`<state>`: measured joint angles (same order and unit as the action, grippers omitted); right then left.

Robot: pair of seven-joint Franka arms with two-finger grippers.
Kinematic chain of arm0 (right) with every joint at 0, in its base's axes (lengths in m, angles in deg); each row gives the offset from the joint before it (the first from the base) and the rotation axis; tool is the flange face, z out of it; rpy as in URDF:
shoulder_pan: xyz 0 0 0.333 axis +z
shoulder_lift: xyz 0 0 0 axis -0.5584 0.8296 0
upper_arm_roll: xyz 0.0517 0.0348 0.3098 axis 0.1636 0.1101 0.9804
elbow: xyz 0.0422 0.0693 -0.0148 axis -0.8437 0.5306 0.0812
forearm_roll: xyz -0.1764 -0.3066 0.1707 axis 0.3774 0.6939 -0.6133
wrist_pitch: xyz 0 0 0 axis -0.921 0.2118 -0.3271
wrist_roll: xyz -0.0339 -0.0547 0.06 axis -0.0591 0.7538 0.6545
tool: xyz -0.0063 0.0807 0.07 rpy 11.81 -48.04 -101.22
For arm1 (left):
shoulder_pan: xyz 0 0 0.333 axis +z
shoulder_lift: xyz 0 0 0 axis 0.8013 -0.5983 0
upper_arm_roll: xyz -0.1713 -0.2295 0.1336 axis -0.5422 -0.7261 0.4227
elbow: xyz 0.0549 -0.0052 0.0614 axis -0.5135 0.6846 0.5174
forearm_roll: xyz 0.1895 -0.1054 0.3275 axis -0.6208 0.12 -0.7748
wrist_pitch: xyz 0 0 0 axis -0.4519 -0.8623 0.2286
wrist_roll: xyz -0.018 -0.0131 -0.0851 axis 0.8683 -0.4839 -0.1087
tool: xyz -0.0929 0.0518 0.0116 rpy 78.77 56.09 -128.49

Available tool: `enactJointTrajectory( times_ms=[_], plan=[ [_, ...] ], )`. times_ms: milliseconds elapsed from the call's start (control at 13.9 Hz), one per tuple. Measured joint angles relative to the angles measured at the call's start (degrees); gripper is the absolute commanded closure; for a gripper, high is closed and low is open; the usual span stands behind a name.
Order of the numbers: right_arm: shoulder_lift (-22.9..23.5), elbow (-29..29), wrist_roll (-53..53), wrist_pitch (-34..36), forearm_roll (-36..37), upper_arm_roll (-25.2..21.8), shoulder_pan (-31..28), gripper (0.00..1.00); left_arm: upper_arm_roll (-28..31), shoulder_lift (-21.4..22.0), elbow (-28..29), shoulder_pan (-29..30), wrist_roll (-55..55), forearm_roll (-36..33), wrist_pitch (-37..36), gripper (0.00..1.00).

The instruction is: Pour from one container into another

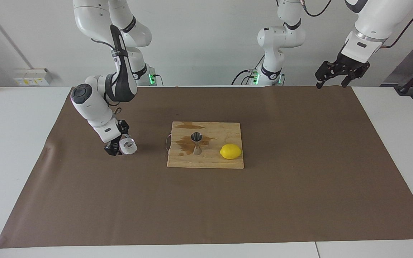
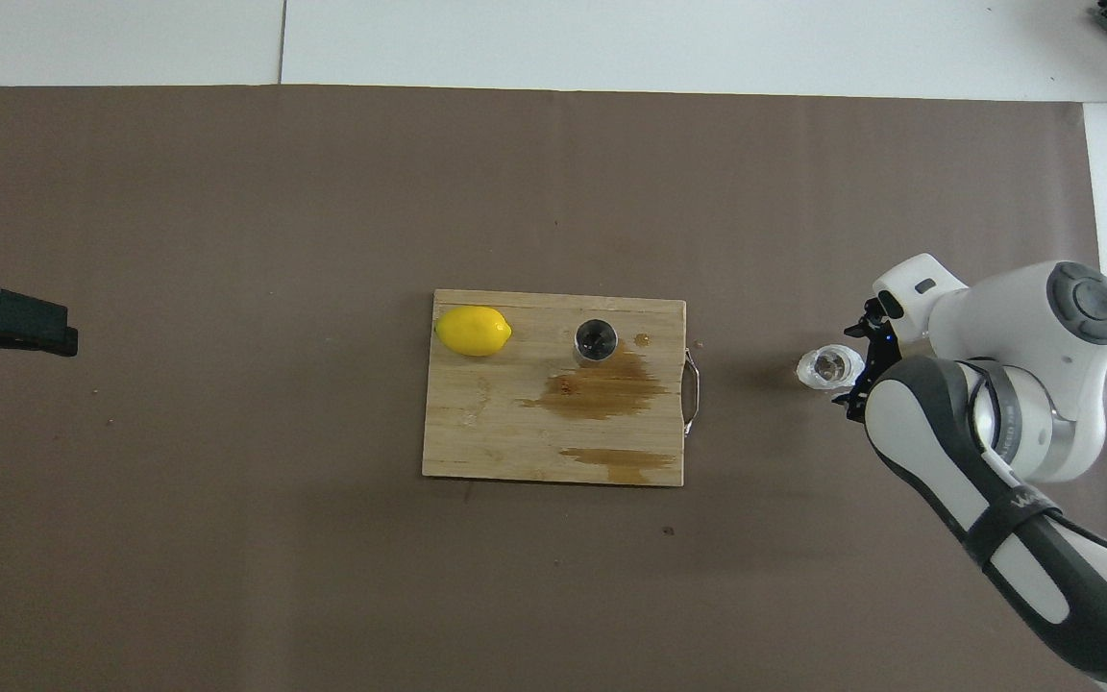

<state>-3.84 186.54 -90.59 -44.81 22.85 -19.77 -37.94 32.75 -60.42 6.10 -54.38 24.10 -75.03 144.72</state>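
The translucent ribbed cup (image 1: 128,146) (image 2: 829,367) is tilted low over the brown mat, beside the wooden board (image 1: 228,162) toward the right arm's end of the table. My right gripper (image 1: 118,147) (image 2: 856,369) is right at the cup, which sits at its tip; whether it grips the cup is unclear. The steel hourglass jigger (image 1: 196,143) (image 2: 596,341) stands upright on the board. My left gripper (image 1: 336,79) (image 2: 54,332) waits open and empty, high above the mat's edge at the left arm's end.
A yellow lemon (image 1: 230,151) (image 2: 473,331) lies on the board beside the jigger. Brown spill stains (image 1: 185,143) (image 2: 603,392) mark the board around the jigger. The board's wire handle (image 2: 694,391) points toward the cup.
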Motion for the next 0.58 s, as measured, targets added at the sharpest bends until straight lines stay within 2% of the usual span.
enactJointTrajectory(
  times_ms=[216, 360, 576],
  plan=[
    [-3.15, -4.05, 7.37, 5.94, -0.05, -0.12, -0.27, 0.0, 0.0, 0.0, 0.0, 0.0, 0.0, 0.0, 0.0, 0.0],
    [-3.43, -7.7, 13.98, 7.27, -0.13, -0.14, -0.67, 0.0, 0.0, 0.0, 0.0, 0.0, 0.0, 0.0, 0.0, 0.0],
    [-3.45, -13.87, 26.82, 13.32, -0.08, -0.03, -0.61, 0.0, 0.0, 0.0, 0.0, 0.0, 0.0, 0.0, 0.0, 0.0]
  ],
)
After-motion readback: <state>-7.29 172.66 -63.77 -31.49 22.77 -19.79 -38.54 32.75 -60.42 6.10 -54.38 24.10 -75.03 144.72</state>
